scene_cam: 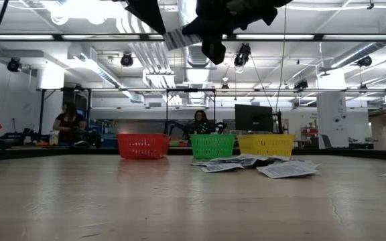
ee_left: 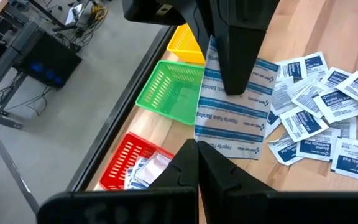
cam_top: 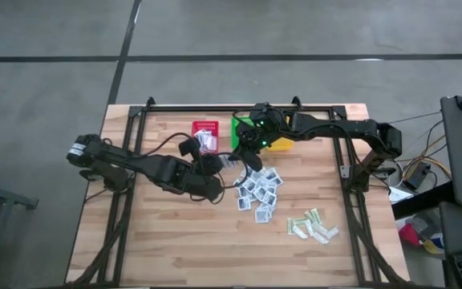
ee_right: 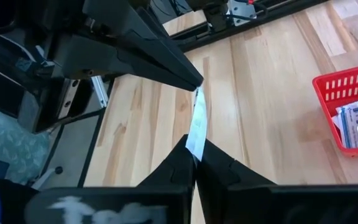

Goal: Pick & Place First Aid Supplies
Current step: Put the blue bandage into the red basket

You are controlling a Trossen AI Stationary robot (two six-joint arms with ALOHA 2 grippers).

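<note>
An oblong white packet with blue stripes [ee_left: 232, 121] hangs in the air over the table's middle, held at both ends. My left gripper [ee_left: 197, 152] is shut on one end and my right gripper [ee_right: 196, 163] on the opposite end. In the high view the two grippers meet just in front of the baskets, left [cam_top: 217, 165] and right [cam_top: 247, 157]. Small square white-blue packets [cam_top: 259, 191] lie in a heap on the table below. Pale green-beige strips [cam_top: 313, 226] lie nearer the front right. My left gripper pinches the packet's end edge [ee_left: 211, 144] between its two fingers, slanting down from the table's left. The packet is lifted clear of the table. My right gripper pinches the packet's opposite end [ee_right: 196, 140] between its two fingers, coming slanting down from the table's right. The packet stretches flat between the two grippers, edge-on in the right wrist view.
A red basket [cam_top: 205, 128] with packets in it, a green basket [cam_top: 239, 128] and a yellow basket [cam_top: 281, 144] stand in a row at the table's far side. A black frame [cam_top: 343, 152] borders the table. People sit in the room beyond.
</note>
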